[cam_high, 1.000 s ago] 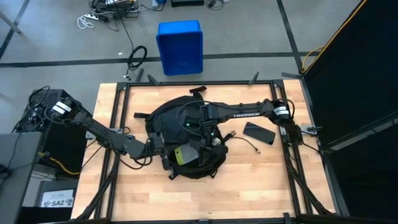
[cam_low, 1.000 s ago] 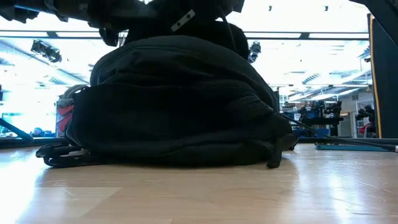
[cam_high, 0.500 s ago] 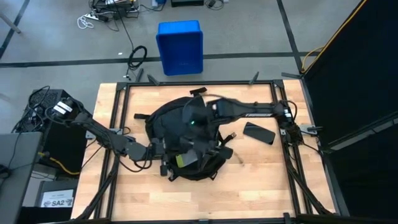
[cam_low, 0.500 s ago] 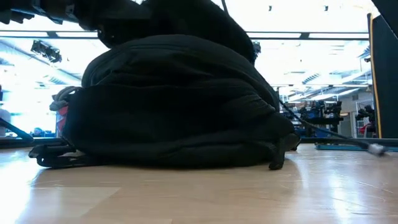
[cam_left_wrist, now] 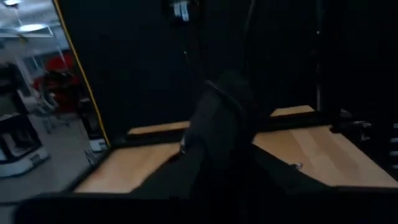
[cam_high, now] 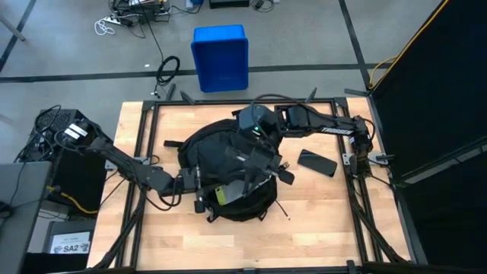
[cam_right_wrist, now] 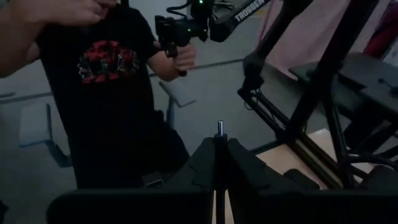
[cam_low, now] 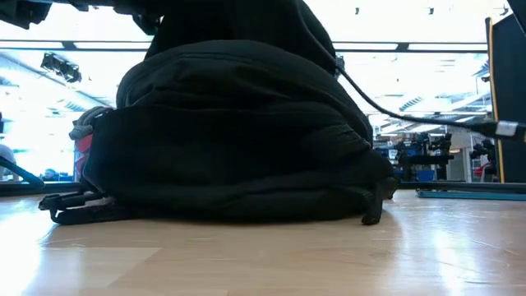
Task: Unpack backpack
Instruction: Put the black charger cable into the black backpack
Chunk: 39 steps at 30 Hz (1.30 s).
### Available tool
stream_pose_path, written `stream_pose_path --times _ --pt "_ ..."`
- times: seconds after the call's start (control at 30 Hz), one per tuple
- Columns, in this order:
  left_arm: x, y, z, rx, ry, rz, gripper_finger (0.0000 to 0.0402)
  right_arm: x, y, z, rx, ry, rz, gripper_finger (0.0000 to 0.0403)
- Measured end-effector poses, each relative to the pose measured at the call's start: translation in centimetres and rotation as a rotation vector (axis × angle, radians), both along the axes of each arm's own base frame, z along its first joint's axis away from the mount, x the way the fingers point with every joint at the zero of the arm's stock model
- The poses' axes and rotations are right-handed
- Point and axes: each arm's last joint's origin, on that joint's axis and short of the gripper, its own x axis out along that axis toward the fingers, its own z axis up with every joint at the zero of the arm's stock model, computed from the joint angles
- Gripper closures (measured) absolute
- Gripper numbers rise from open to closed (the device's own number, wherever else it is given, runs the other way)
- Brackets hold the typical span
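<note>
The black backpack (cam_high: 224, 179) lies flat on the wooden table, and something yellow-green (cam_high: 221, 192) shows in its opening. My right gripper (cam_high: 264, 166) hangs above the backpack's right side, shut on a thin black cable (cam_high: 283, 176). In the low view the cable's (cam_low: 427, 111) plug end hangs clear of the table. My left gripper (cam_high: 204, 190) is well above the table at the backpack's left side, beside the opening. Its fingers are lost against the black fabric. My right gripper pinches the cable between its two fingertips (cam_right_wrist: 219, 163), just behind a small metal-tipped plug (cam_right_wrist: 219, 127) that sticks out past them. The fingers slant downward. The rest of the cable hangs slack below, lifted off the table.
A flat black rectangular item (cam_high: 316, 162) lies on the table right of the backpack. A blue bin (cam_high: 221, 57) stands on the floor beyond the far edge. A person in a black T-shirt (cam_right_wrist: 112, 93) stands at the table's near side. Bare wood lies along the near edge.
My right gripper has risen from the backpack's top, staying shut. The cable, which lay on the table right of the backpack, has been drawn up and now hangs from the gripper.
</note>
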Motion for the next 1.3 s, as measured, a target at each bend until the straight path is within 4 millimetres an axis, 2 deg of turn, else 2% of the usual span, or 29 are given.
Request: stream_pose_path --times 0.23,0.33,0.4,0.53,0.73,0.87,0.97,1.1,1.3 --pt "-1.2 0.9 2.4 0.001 -0.104 0.092 0.0212 0.0 0.0 0.0 0.001 0.013 -0.013 0.0403" --pt "-1.8 0.4 3.3 -0.012 -0.168 0.024 0.0183 0.0 -0.2 0.0 0.001 0.013 -0.017 0.0403" --pt "-1.5 -0.3 3.0 0.001 -0.158 -0.034 0.0174 0.0 -0.3 0.1 0.001 0.009 -0.021 0.0403" --pt "1.4 -2.2 1.2 0.007 -0.063 -0.042 0.0173 0.0 -0.6 0.2 -0.001 0.0 -0.027 0.0403" --pt "8.1 -6.2 0.1 0.026 -0.015 -0.01 0.0172 0.2 -0.7 0.5 0.016 -0.019 -0.035 0.0403" --pt "11.1 -7.9 -0.7 0.013 0.029 0.072 0.0172 0.2 -0.6 0.6 0.03 -0.016 -0.04 0.0403" --pt "12.1 -7.9 -0.5 0.006 0.056 0.217 0.0172 0.2 -0.2 0.6 0.032 -0.016 -0.032 0.0403" --pt "12.7 -6.5 -0.5 -0.014 0.062 0.395 0.0172 0.1 0.6 0.7 0.033 -0.025 -0.011 0.0403" --pt "13.6 -4.9 -0.5 -0.083 0.036 0.377 0.0172 0.0 1.4 0.8 0.032 -0.04 0.012 0.0403"
